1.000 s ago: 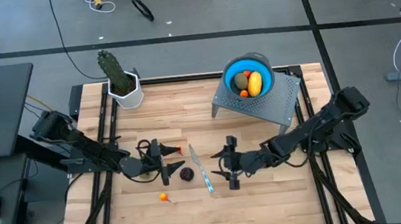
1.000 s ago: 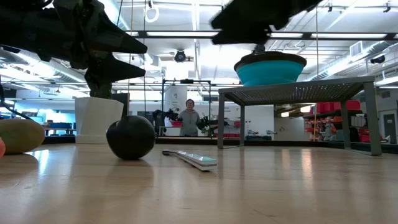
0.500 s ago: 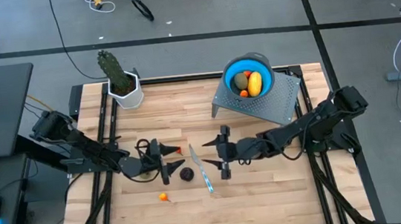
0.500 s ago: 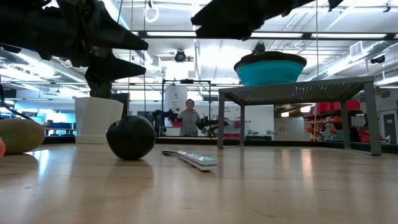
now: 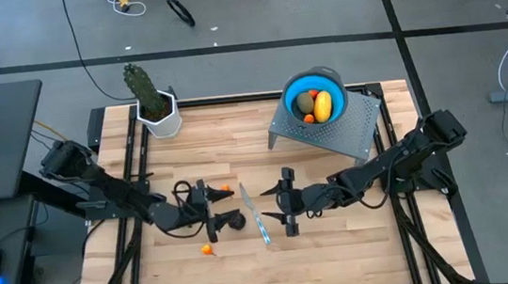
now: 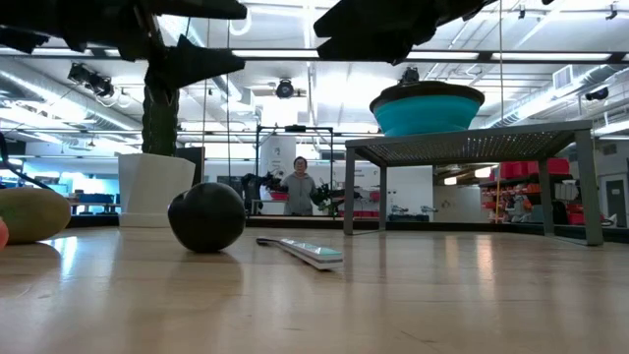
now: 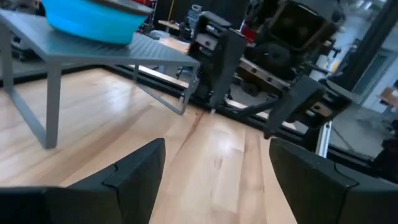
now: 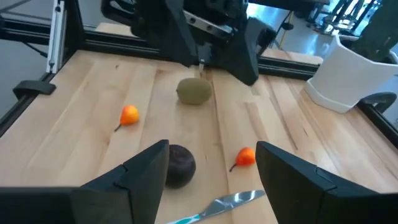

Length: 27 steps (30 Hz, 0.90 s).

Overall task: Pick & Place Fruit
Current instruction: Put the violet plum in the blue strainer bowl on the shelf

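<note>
1. The tabletop (image 5: 341, 246) is evenly and brightly lit from overhead in the high view; only short, soft shadows are cast beneath both arms.
2. In the low view, bright ceiling strip lights (image 6: 324, 54) are seen behind the arms, which are reduced to black silhouettes.
3. A pale sheen from those lights is reflected on the wood in the low view, and the nearest boards are rendered soft.
4. The left wrist view is blurred throughout, and the left pincer (image 7: 214, 174) fingers are shown out of focus.
5. The right wrist view is sharper; the white pot (image 8: 348, 78) is brightly lit, almost washed out.
</note>
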Tool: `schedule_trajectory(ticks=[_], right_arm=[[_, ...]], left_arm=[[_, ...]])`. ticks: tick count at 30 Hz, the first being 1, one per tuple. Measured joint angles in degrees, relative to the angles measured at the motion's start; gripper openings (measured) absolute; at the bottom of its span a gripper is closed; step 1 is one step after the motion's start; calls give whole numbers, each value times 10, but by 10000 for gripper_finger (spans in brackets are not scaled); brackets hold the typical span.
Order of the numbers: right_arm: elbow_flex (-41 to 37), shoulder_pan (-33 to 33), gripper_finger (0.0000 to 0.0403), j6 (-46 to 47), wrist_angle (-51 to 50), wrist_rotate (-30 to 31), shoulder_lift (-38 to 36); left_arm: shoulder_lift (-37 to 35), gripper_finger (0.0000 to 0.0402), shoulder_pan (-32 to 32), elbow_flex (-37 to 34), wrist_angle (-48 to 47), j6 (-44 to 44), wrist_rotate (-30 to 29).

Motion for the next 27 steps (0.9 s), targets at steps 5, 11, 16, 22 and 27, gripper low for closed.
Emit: schedule_trajectory(ticks=[5, 11, 16, 22, 27], right_arm=[[0, 0, 252, 23, -5, 0, 0], [0, 0, 252, 26, -25, -4, 0], [0, 0, 252, 26, -30, -4, 0], [1, 0, 252, 42, -7, -4, 7], [1, -1, 252, 47, 31, -28, 38]], left_arm=[[0, 295, -14, 10, -1, 26, -56], [0, 295, -33, 10, -4, 14, -96], [0, 295, -60, 10, -5, 15, -120], [0, 295, -82, 10, -5, 18, -158], [0, 295, -89, 10, -5, 33, -157]])
